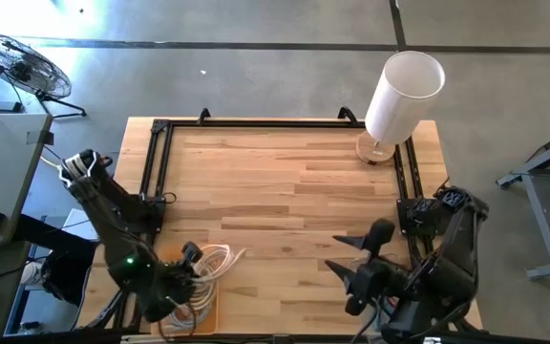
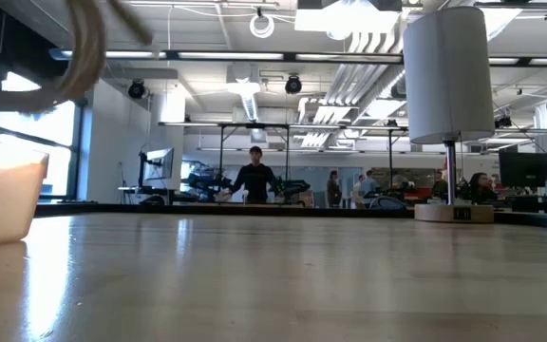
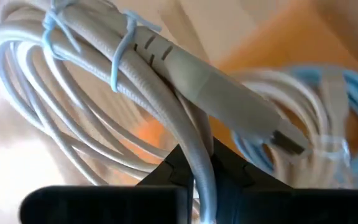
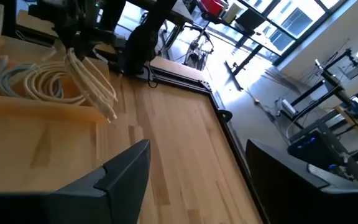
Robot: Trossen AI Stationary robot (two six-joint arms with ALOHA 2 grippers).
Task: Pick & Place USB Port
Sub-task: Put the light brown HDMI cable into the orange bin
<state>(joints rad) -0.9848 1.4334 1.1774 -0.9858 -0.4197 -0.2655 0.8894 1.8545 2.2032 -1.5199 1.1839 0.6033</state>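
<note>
Left gripper (image 1: 191, 268) clamped tight on a coiled white USB cable (image 3: 166, 81), holding it up just above the wooden tray (image 4: 36, 102) at the near left corner of the table (image 1: 285, 191), with right gripper (image 1: 356, 258) parked part open near the right edge, gripping nothing.

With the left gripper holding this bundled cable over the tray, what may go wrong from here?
1. The left gripper pinches only a strand or two of the coiled white USB cable, so the bundle may slip out or swing.
2. More cables lie in the wooden tray just below; the hanging loops could snag them and drag them out.
3. The USB plug sticks out from the bundle and might knock the tray wall.
The open right gripper waits apart.
</note>
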